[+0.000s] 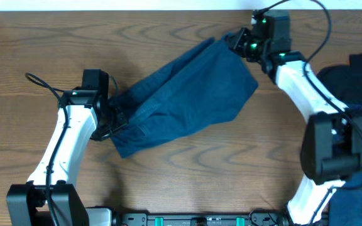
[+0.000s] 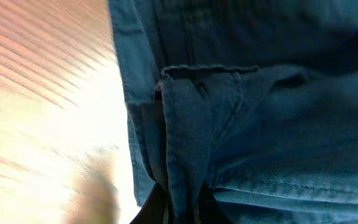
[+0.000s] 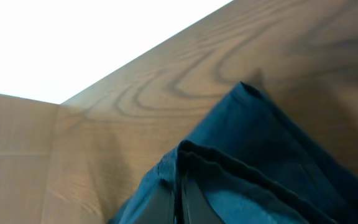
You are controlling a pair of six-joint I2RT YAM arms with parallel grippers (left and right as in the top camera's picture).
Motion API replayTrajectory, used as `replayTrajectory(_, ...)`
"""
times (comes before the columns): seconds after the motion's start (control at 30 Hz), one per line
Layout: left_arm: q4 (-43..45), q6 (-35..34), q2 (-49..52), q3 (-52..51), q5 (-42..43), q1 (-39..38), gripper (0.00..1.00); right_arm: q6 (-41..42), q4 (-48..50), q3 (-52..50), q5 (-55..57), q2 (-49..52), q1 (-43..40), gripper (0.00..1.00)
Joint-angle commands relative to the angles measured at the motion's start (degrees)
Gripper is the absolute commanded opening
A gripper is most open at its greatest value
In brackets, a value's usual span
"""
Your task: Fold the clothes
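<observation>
Dark blue denim shorts [image 1: 181, 94] lying diagonally on brown wood-grain counter [image 1: 187, 169], between both arms. Left hand [image 1: 113, 120] pinching near-left edge of fabric; right hand [image 1: 234, 41] pinching far-right corner.

Cloth of shorts [image 1: 187, 94]: dark blue denim, matt, woven, softly creased; stitched seams and turned hems stand raised along the edges. The surface [image 1: 43, 37]: brown wood grain, smooth, with a slight sheen; glare washes it pale in left wrist view. Arm links [image 1: 68, 138]: smooth white plastic, faintly glossy. Joint housings [image 1: 95, 80]: black, matt.
</observation>
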Motion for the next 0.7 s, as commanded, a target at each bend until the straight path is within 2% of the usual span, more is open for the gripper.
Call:
replayTrajectory(0.0, 0.9, -2.8, 0.3, -0.2, -15.8, 0.9, 0.06, 3.2, 3.1, 1.5, 8.5, 3.1, -1.2, 0.01)
replayTrajectory(0.13, 5.8, -2.6, 0.3, -0.2, -16.3, 0.9, 0.08, 3.9, 4.9, 1.5, 8.7, 5.5, -0.4, 0.01)
replayTrajectory(0.23, 7.1, -2.6, 0.3, -0.2, -16.3, 0.9, 0.15, 3.8, 5.1, 1.5, 9.0, 6.0, -0.3, 0.03)
replayTrajectory(0.27, 7.2, -2.6, 0.3, -0.2, -16.8, 0.9, 0.15, 3.5, 5.3, 1.5, 9.0, 6.0, -0.4, 0.08)
replayTrajectory(0.3, 7.2, -2.6, 0.3, -0.2, -17.6, 0.9, 0.15, 2.8, 5.5, 1.5, 9.0, 6.0, -0.4, 0.2)
replayTrajectory(0.33, 7.2, -2.6, 0.3, -0.2, -18.6, 0.9, 0.17, 1.2, 5.5, 1.5, 8.7, 6.0, -0.5, 0.4)
replayTrajectory(0.37, 7.2, -2.6, 0.3, -0.2, -19.4, 0.9, 0.31, -0.7, 5.4, 1.5, 7.8, 6.0, -0.6, 0.56)
replayTrajectory(0.4, 7.2, -2.6, 0.3, -0.2, -20.1, 1.1, 0.52, -2.5, 5.3, 1.5, 6.5, 6.0, -0.9, 0.72)
replayTrajectory(0.43, 7.2, -2.6, 0.3, -0.2, -20.3, 1.4, 0.63, -4.5, 4.8, 1.5, 4.4, 6.0, -1.3, 0.84)
replayTrajectory(0.47, 7.0, -2.6, 0.3, -0.2, -20.1, 1.7, 0.7, -5.7, 3.9, 1.5, 2.7, 6.0, -1.8, 0.91)
replayTrajectory(0.5, 6.7, -2.6, 0.3, -0.2, -20.1, 2.3, 0.81, -6.9, 2.6, 1.5, 0.8, 6.0, -2.6, 0.95)
replayTrajectory(0.57, 5.3, -2.6, 0.3, -0.2, -20.0, 3.1, 0.94, -8.7, -0.7, 1.5, -3.2, 5.9, -4.4, 0.97)
replayTrajectory(0.67, 2.5, -2.6, 0.3, -0.2, -16.6, 4.3, 0.97, -12.0, -6.9, 1.5, -7.6, 5.9, -7.2, 0.91)
